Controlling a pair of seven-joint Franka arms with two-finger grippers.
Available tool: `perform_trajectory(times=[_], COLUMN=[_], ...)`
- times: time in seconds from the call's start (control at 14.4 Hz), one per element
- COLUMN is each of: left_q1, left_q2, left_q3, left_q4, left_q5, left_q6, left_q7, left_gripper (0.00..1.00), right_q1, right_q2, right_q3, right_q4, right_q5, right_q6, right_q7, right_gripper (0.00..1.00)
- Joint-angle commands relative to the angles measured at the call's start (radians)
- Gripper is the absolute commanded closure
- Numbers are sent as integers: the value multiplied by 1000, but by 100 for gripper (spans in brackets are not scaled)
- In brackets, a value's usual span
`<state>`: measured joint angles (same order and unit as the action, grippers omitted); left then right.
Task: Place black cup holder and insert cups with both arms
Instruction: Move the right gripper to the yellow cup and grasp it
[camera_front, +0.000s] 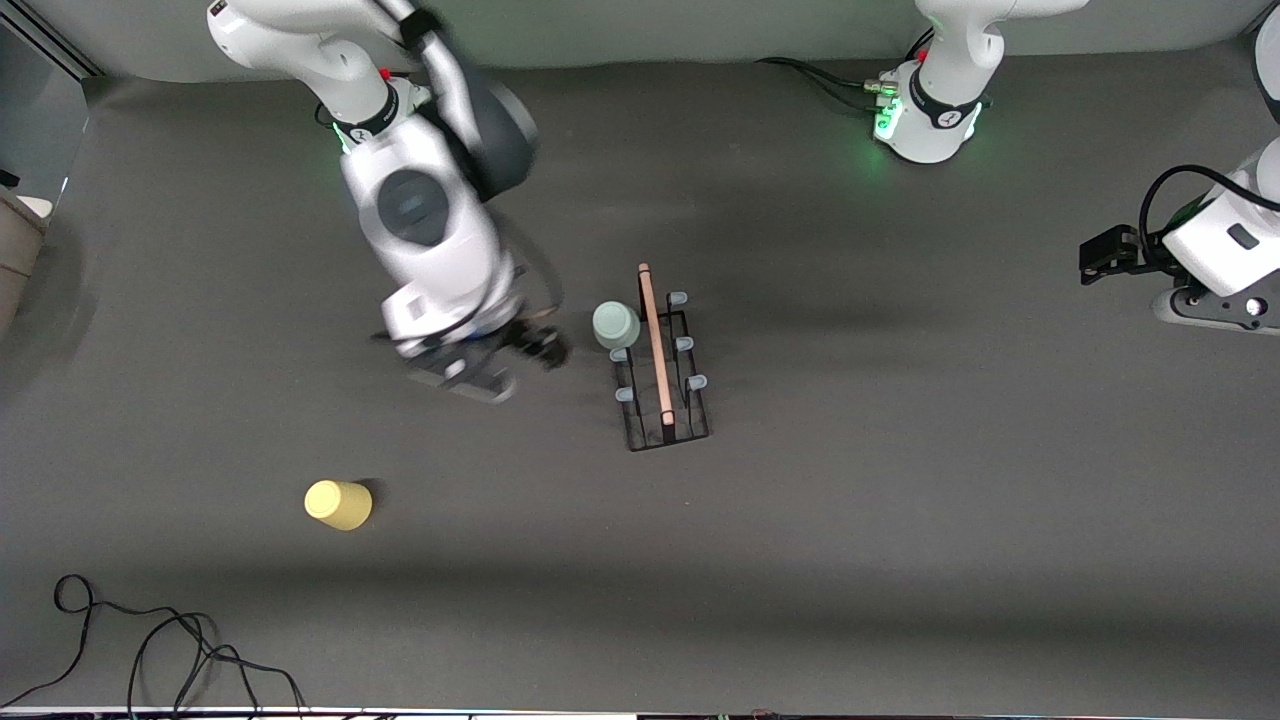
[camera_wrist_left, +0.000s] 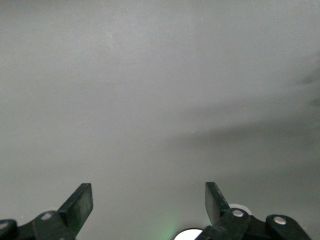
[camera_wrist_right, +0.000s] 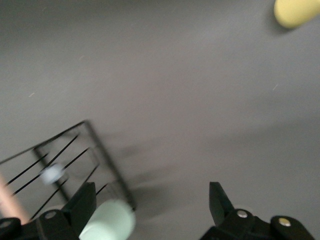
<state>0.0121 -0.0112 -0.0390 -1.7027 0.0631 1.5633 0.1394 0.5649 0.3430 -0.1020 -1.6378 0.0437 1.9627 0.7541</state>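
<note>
1. Nearest you, black cables (camera_front: 150, 650) loop along the table's near edge toward the right arm's end; only the front view shows them.
2. Farther in, you see the yellow cup (camera_front: 338, 504) alone on the grey table (camera_front: 900, 550), well apart from everything else, with open room all round it. The right wrist view catches it too (camera_wrist_right: 296, 12), at the edge of the picture.
3. Mid-table stands the black cup holder (camera_front: 661, 360). Its long axis, marked by the wooden rod handle (camera_front: 656, 343), runs from the near side toward the robots' bases, slightly slanted. You can count pale grey-blue peg tips (camera_front: 697, 382) on both sides of the rod.
4. The mint green cup (camera_front: 616, 325) sits on a peg on the holder's side facing the right arm's end. In the right wrist view you see this cup (camera_wrist_right: 107, 220) close against one finger, beside the wire base (camera_wrist_right: 70, 160).
5. The right gripper (camera_front: 540, 345) hovers just beside the holder, apart from the mint cup, its fingers (camera_wrist_right: 220, 202) spread wide and holding nothing.
6. The left gripper (camera_front: 1100, 255) waits off at the left arm's end, well apart from the holder. Its wrist view shows only bare table and fingers (camera_wrist_left: 80, 205) spread wide, empty.
7. Farthest, you see the green-lit base (camera_front: 930, 120) near the far edge.
</note>
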Motion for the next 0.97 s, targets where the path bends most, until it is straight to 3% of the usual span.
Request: perform_trajectory(times=[0.0,0.21,0.49,0.9], left_q1=[8,8,8,8], left_q2=[-1,-1,-1,-1], left_q3=[-4,-4,-4,-4], left_q4=[9,9,9,9], left_q5=[-11,-11,-11,-11], left_q6=[-16,-16,-16,-16], left_q7=[5,5,5,5], left_gripper=[0,0,0,0], right_q1=[-158,-296,-414,-454], right_q2=[30,57,68,185], right_q3=[-5,-5,-5,-5], right_q4=[-7,-10,-123,-93], right_q5=[5,8,7,4], right_q6=[18,47,224,410], right_q7=[-282,-508,-720,-815], right_gripper=[0,0,0,0])
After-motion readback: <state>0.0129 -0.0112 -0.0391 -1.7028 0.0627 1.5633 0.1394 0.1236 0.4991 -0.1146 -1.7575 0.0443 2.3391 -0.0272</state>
